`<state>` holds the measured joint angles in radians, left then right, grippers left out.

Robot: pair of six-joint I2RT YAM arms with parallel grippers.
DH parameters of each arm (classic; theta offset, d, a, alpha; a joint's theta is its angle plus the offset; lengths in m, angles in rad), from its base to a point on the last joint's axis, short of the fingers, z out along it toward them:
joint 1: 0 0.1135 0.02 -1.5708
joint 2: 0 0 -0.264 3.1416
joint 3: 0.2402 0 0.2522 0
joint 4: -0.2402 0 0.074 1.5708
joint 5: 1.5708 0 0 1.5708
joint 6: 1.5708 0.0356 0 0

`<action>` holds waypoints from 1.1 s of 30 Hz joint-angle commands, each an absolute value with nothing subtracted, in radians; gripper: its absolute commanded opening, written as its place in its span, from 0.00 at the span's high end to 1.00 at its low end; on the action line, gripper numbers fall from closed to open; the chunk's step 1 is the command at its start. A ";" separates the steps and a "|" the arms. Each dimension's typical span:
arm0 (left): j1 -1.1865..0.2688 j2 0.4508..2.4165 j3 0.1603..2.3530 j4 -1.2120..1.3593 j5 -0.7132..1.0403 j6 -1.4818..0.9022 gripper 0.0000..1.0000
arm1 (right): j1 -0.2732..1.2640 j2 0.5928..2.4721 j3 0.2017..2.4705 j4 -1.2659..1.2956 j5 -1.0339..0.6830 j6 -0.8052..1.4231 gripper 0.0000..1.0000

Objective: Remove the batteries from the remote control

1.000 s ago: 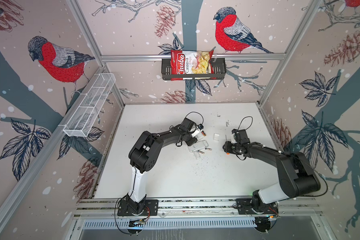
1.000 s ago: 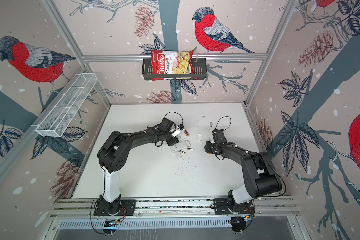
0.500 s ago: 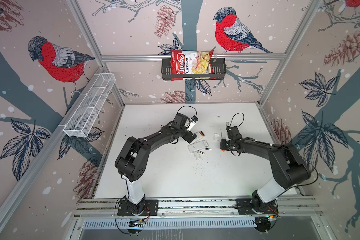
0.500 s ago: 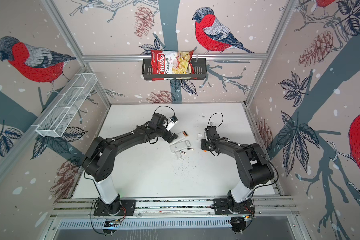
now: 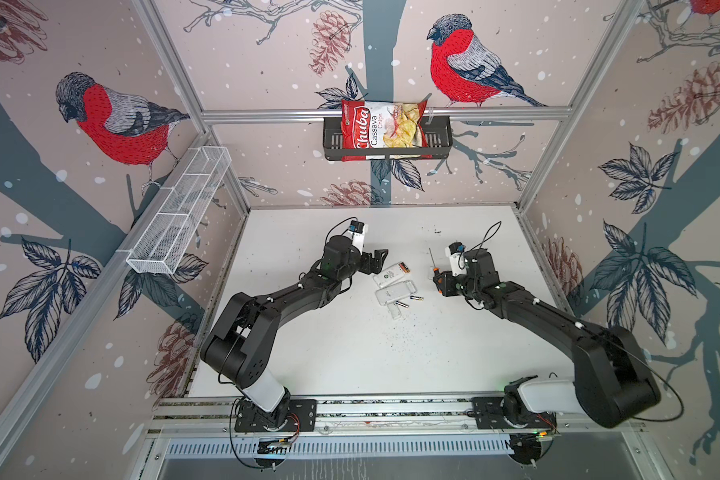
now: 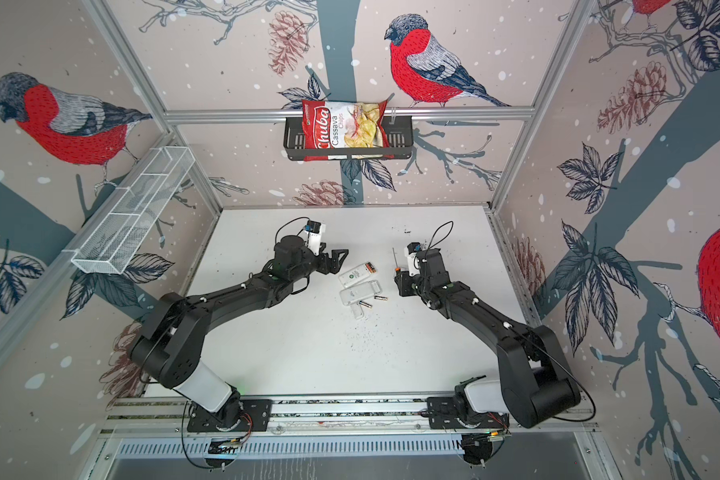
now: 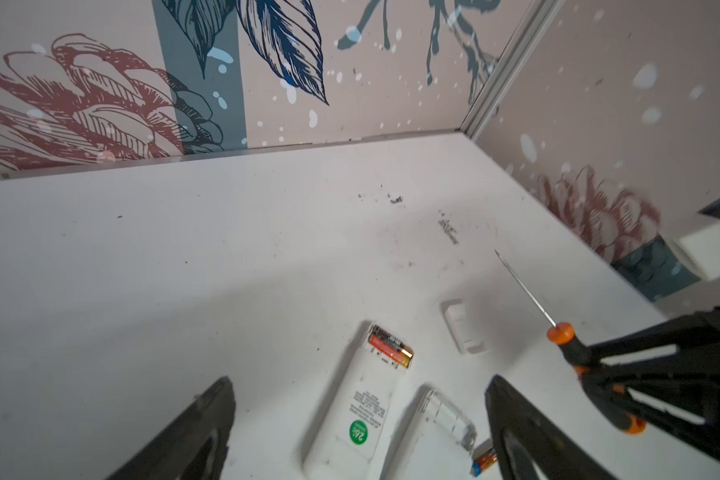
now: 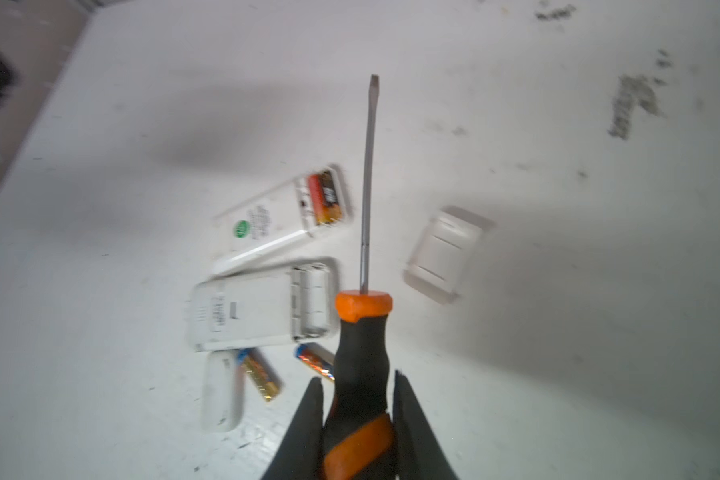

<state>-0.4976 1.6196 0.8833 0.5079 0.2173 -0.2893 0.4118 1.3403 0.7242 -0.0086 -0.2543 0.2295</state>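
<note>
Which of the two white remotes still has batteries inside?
The remote with the green sticker: its open bay holds batteries. The other remote has an empty bay.

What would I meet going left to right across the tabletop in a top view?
left hand → green-sticker remote → loose battery → screwdriver, gripped by the right hand

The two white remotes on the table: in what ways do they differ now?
The sticker remote holds batteries in its open compartment; the plain remote has an empty one. The sticker remote carries a round green label; the plain remote has only grey print. Both are white, lie back-up, covers off.
</note>
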 commanded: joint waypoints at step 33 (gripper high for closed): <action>-0.433 1.502 0.477 1.278 0.336 -0.791 0.36 | 0.757 1.396 0.797 0.385 0.008 -0.048 1.00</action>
